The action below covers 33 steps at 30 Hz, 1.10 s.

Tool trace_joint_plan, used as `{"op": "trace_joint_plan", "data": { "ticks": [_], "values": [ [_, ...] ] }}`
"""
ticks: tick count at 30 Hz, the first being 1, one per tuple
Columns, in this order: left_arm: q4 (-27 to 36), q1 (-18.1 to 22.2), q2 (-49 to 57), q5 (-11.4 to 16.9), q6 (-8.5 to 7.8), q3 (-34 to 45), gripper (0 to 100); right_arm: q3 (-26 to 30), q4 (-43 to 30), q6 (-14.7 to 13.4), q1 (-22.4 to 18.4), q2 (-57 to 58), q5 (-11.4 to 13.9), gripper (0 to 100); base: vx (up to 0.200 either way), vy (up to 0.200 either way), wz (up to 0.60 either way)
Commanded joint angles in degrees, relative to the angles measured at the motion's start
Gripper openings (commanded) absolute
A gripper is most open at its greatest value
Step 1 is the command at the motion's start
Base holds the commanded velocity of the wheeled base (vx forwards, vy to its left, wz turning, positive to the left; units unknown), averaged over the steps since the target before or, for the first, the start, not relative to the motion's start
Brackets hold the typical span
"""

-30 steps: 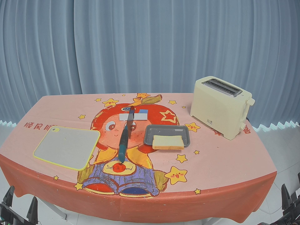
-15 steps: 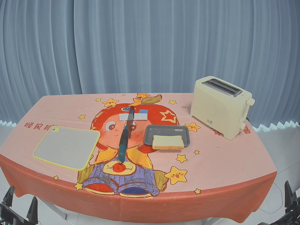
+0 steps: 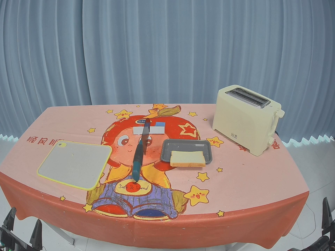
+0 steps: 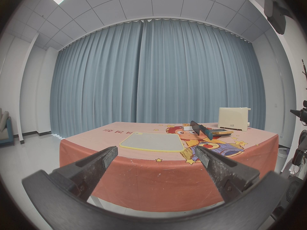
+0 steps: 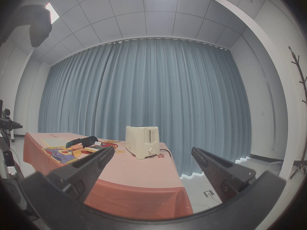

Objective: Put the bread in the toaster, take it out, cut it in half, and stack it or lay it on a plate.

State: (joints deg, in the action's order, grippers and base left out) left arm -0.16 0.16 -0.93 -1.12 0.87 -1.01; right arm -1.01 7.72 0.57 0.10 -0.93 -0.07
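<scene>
Left pincer [image 4: 156, 154] and right pincer [image 5: 153, 152] both hang wide open w/ nothing in them, short of the table's [image 3: 244, 178] near edge, as I watch remotely. On top: 1 slice of bread [image 3: 187, 158] on 1 grey tray [image 3: 186, 145], 1 toaster [image 3: 246, 117] to its right, 1 knife [image 3: 139, 150], 1 cutting board [image 3: 75, 164]. Small dark mark on toaster's side; lettering on cloth [image 3: 223, 189].

The cream plastic toaster [image 3: 246, 117] bears a small dark mark [image 3: 236, 135] low on its side, too small to make out. The pink cartoon-printed desk cloth [image 3: 244, 182] carries red characters [image 3: 43, 140] near its left edge and cursive lettering in a yellow oval [image 3: 134, 186], neither clearly legible.
</scene>
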Motion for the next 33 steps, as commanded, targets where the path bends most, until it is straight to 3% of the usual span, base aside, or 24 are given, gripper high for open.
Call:
{"op": "trace_joint_plan", "data": {
  "ticks": [1, 7, 15, 25, 31, 33],
  "values": [
    [0.0, 0.0, 0.2, 0.0, 0.01, 1.0, 100, 1.0, -0.1, 1.1, 0.0, 0.9, 0.2, 100, 0.000, 0.000, 0.00],
    [0.0, 0.0, 0.2, 0.0, 0.01, 1.0, 100, -0.4, -0.8, 0.7, 0.1, 0.9, 3.2, 100, 0.000, 0.000, 0.00],
    [0.0, 0.0, 0.2, 0.0, 0.01, 1.0, 100, -3.8, -7.9, 0.7, 0.4, 0.9, 6.7, 100, 0.000, 0.000, 0.00],
    [0.0, 0.0, 0.2, 0.0, 0.01, 1.0, 100, -6.2, -7.7, 0.6, 3.0, -2.4, 6.8, 100, 0.000, 0.000, 0.00],
    [0.0, 0.0, 0.2, 0.0, 0.01, 1.0, 100, -7.1, -8.0, -2.1, 3.6, -4.2, 7.2, 100, 0.000, 0.000, 0.00],
    [0.0, 0.0, 0.2, 0.0, 0.01, 1.0, 100, -7.2, -7.6, -2.3, 3.9, -5.6, 8.5, 100, 0.000, 0.000, 0.00]
  ]
}}
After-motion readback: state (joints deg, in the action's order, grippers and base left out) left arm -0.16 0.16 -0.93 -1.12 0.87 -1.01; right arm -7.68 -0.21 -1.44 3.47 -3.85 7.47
